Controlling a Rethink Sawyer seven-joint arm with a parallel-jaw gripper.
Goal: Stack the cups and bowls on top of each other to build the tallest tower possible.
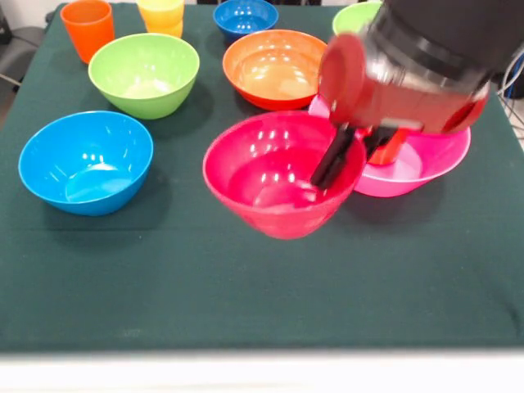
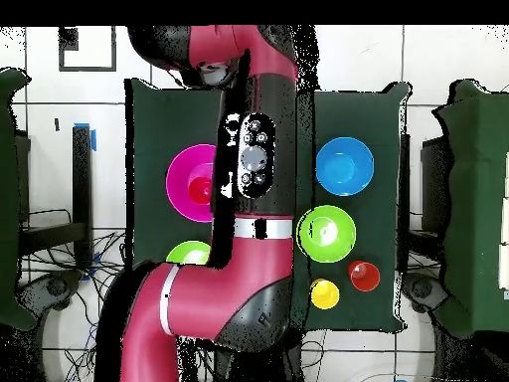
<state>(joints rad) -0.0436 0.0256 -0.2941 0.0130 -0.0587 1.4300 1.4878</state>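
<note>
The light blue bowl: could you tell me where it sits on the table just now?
In the front view the light blue bowl stands alone at the picture's left on the green cloth, just in front of a lime green bowl and left of the crimson bowl.

Seven bowls [image 1: 144, 74], three cups [image 1: 87, 28], one arm [image 1: 426, 61], one table [image 1: 246, 286].

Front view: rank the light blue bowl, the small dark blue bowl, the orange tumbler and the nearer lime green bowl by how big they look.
1. Light blue bowl, widest, though it sits nearest the camera.
2. Lime green bowl, a little smaller looking; being farther back, the two may be alike.
3. Small dark blue bowl.
4. Orange tumbler, narrowest.
</note>
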